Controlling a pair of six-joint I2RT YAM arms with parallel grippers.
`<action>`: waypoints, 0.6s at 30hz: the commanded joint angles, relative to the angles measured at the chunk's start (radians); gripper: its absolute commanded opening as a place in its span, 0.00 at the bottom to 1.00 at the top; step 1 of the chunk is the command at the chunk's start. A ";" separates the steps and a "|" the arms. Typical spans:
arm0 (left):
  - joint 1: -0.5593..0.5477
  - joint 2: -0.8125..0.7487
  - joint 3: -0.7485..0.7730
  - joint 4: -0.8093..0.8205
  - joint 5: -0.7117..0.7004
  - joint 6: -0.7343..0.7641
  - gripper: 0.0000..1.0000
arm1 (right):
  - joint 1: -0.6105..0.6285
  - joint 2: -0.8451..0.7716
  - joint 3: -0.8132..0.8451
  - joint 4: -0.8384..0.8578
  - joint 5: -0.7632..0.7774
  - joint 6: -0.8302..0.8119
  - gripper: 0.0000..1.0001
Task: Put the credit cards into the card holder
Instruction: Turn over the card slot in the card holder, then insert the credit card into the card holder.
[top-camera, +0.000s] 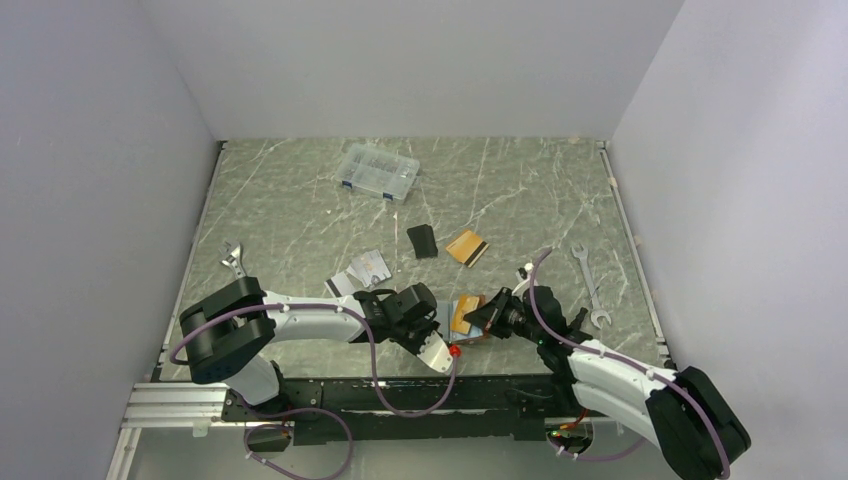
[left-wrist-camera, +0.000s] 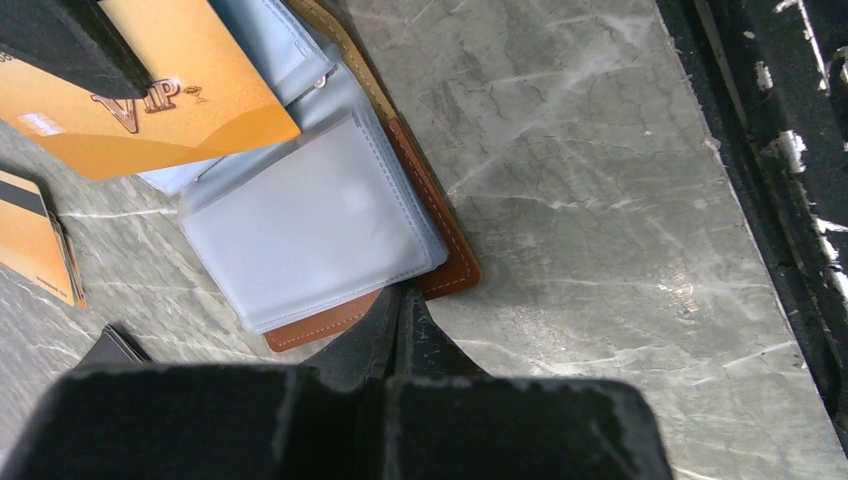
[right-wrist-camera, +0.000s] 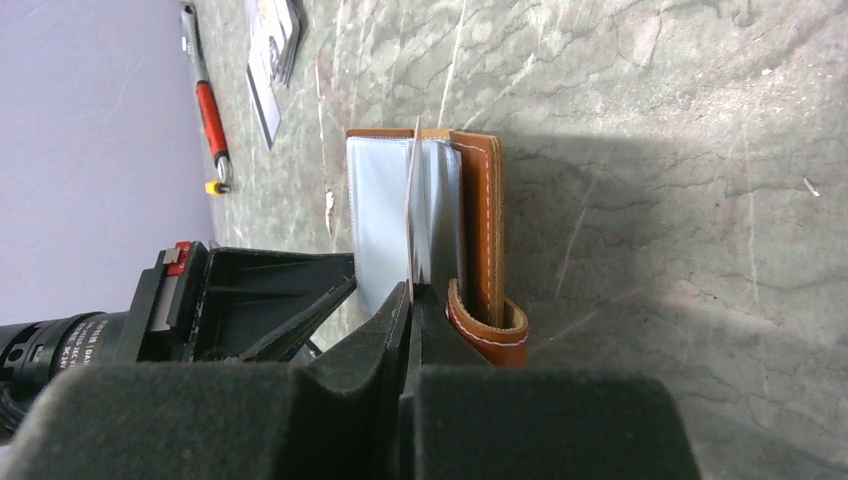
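Observation:
The brown leather card holder (left-wrist-camera: 445, 262) lies open near the front edge, its clear sleeves (left-wrist-camera: 310, 220) facing up. My left gripper (left-wrist-camera: 405, 297) is shut on the edge of the holder's clear sleeve. My right gripper (right-wrist-camera: 411, 292) is shut on an orange credit card (left-wrist-camera: 150, 110) marked VIP, held edge-on over the sleeves (right-wrist-camera: 380, 210) beside the holder's cover (right-wrist-camera: 487, 220). A second orange card (top-camera: 467, 247) lies further back. Silver-grey cards (top-camera: 360, 270) lie to the left.
A clear compartment box (top-camera: 378, 172) stands at the back. A small black rectangle (top-camera: 422, 241) lies near the spare orange card. Wrenches lie at the left (top-camera: 233, 258) and right (top-camera: 590, 285). A red-handled screwdriver (right-wrist-camera: 210, 120) lies beyond the holder. The table's black front rail (left-wrist-camera: 790, 150) runs close by.

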 joint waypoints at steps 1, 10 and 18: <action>-0.016 0.044 -0.012 -0.094 0.049 -0.031 0.00 | 0.011 0.004 -0.015 0.088 -0.059 0.019 0.00; -0.016 0.047 -0.013 -0.097 0.044 -0.032 0.00 | 0.007 -0.030 -0.030 0.109 -0.057 0.030 0.00; -0.017 0.052 -0.005 -0.101 0.044 -0.033 0.00 | 0.002 -0.050 -0.003 0.033 -0.042 -0.004 0.00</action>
